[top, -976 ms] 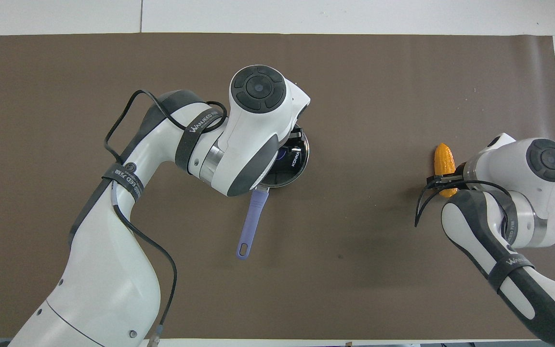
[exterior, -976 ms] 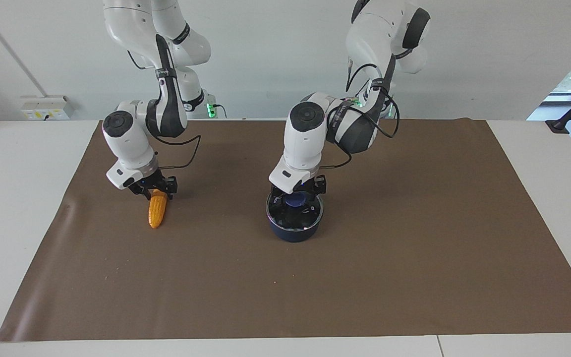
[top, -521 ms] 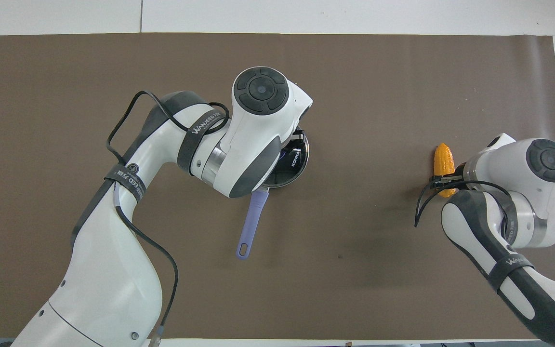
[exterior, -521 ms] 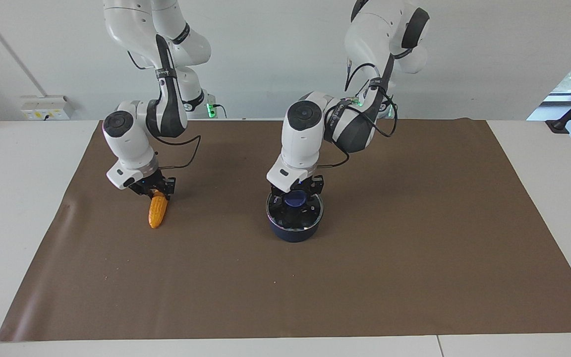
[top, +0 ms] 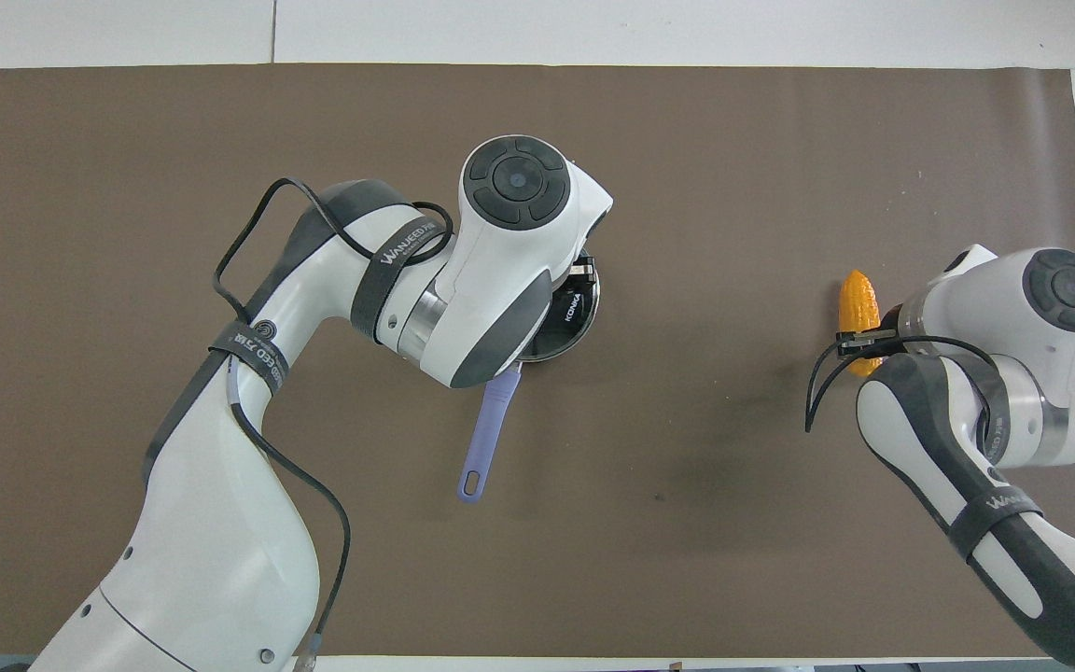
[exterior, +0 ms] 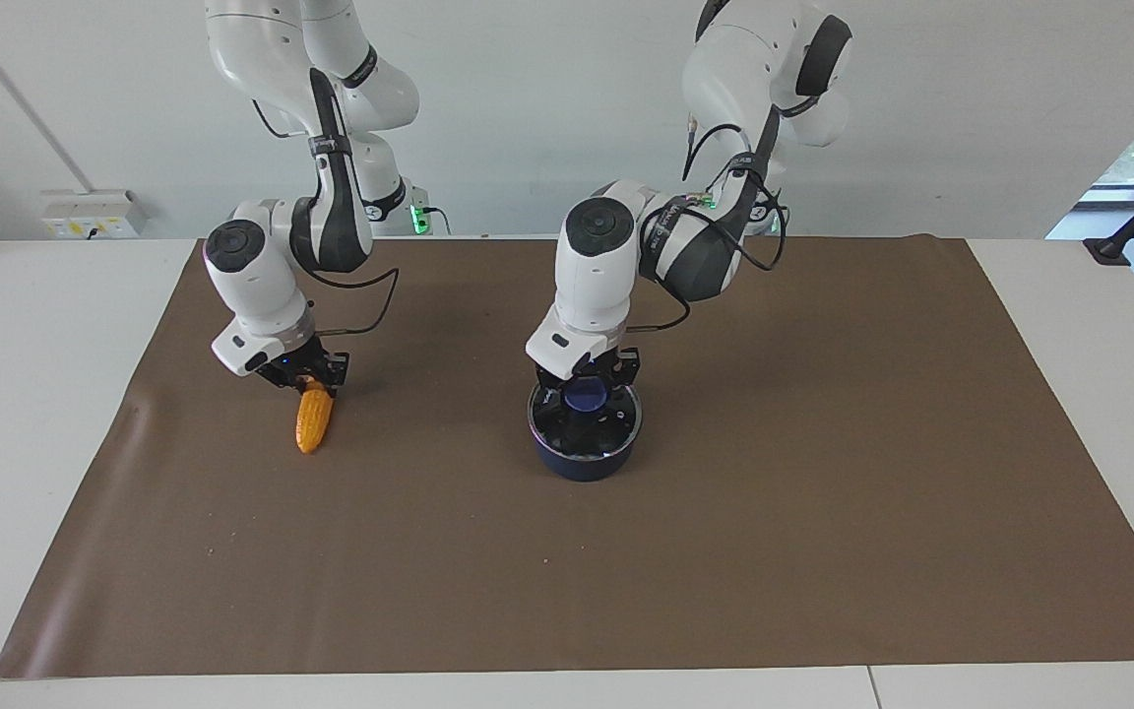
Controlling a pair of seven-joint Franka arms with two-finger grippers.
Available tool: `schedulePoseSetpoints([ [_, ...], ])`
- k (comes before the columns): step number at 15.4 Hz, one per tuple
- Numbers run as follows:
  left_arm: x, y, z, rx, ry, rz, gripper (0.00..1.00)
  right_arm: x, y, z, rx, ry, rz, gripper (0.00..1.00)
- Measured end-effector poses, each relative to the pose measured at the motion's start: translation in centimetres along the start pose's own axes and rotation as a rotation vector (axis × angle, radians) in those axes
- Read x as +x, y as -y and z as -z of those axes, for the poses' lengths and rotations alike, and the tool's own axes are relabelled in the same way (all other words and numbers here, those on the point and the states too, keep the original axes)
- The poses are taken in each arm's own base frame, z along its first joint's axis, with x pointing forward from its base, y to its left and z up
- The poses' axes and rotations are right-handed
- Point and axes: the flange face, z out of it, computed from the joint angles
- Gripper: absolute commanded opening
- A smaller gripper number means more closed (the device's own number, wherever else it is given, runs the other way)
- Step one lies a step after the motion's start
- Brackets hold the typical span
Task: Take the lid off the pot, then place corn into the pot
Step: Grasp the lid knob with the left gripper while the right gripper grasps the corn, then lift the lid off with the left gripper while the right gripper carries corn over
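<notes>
Our left gripper grips the lid knob; our right gripper holds the corn. A weak pinch could drop either.

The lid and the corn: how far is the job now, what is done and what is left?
Nothing is finished yet. In hand: the left pincer is closed on the knob of the lid, which is level with the rim of the pot; the right pincer grips the corn, whose tip is at the brown mat. Left: move the lid away, then carry the corn into the pot.
</notes>
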Motion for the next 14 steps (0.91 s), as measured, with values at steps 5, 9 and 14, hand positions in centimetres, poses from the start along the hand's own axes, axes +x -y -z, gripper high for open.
schedulePoseSetpoints([
  [5,0.0,0.0,0.2,-0.001,-0.001,0.0,0.04,0.8,1.1,1.4,-0.002,0.019,0.022,0.0],
  [9,0.0,0.0,3.5,-0.024,0.002,0.009,0.02,1.2,1.1,2.6,-0.002,0.064,0.022,0.0],
  [14,0.2,5.2,10.8,-0.009,0.015,0.049,0.02,1.9,2.5,4.1,-0.004,0.077,0.046,0.0],
])
